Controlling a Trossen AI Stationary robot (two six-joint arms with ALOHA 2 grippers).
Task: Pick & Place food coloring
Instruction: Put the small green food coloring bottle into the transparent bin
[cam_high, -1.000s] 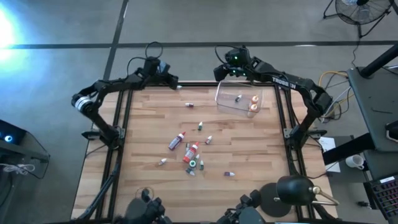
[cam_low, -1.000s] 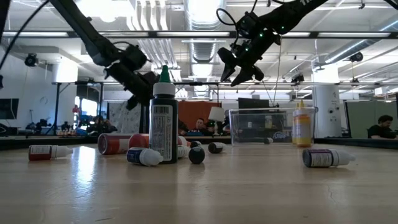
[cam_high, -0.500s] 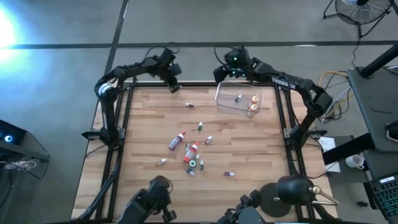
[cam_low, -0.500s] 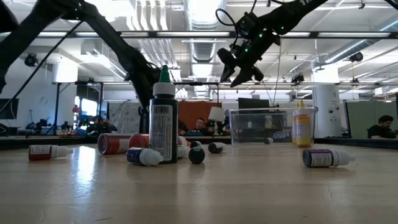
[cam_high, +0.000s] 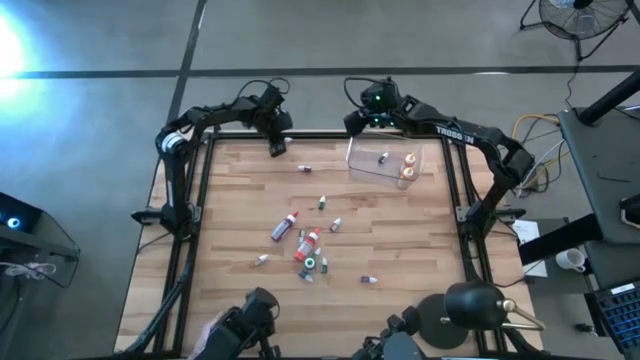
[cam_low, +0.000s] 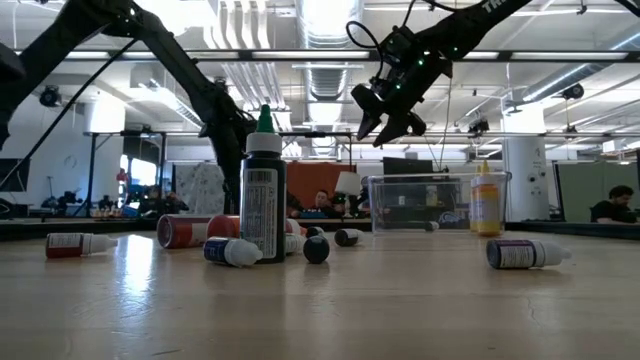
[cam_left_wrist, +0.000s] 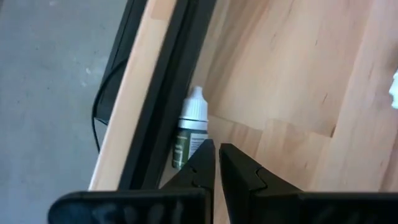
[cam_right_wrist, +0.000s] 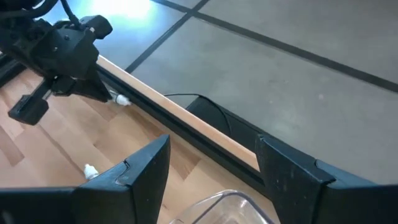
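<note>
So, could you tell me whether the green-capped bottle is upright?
Upright: the green-capped bottle stands on its base, cap pointing up, in the low view.

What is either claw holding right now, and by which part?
Nothing. The left claw is shut empty beside a small bottle; the right claw hangs open.

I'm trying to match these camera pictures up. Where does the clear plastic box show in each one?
High view: box at the table's far edge, right of centre, below the right arm.
Low view: box right of centre, behind the bottles.
Left wrist view: not in it.
Right wrist view: only its rounded rim at the bottom edge.
Shared landmark: the orange bottle inside it, also in the low view.
</note>
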